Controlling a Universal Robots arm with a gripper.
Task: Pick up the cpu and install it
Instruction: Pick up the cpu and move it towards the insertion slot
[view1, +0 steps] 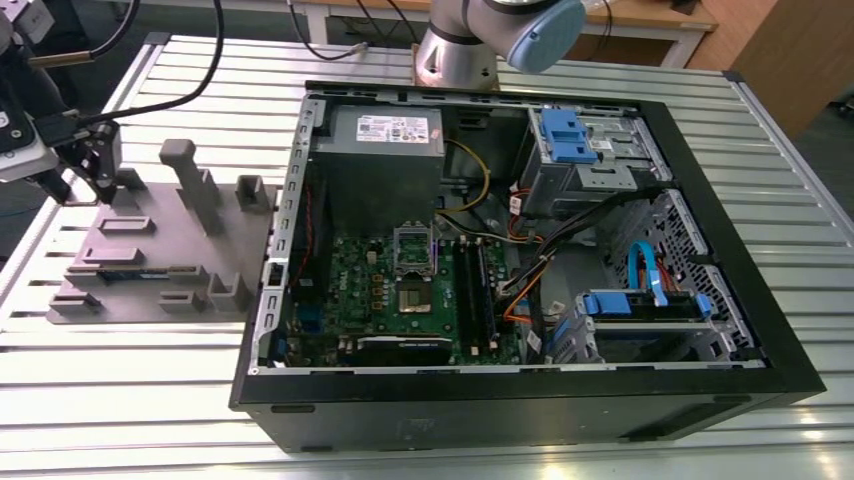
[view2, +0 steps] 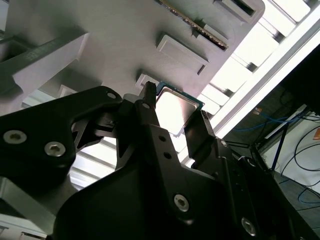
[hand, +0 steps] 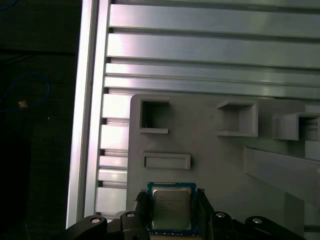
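Cpu (hand: 171, 210), the only one in sight, sits just beside one edge of the grey fixture plate (hand: 215, 165). The gripper (hand: 171, 206) appears clamped on it, its two fingers (hand: 142, 204) pressing opposite rims, probably to keep the chip level and spare its faces.

A: Where is the silver-grey jointed arm (view1: 470, 45)?
B: Its base stands far back; its wrist is out at the exterior view's left, pointing down.
A: And the black two-fingered gripper (view1: 80, 188)?
B: Low, with its fingers (hand: 141, 200) pressed on either side of the small square silver-grey cpu (hand: 171, 207) — clamped.
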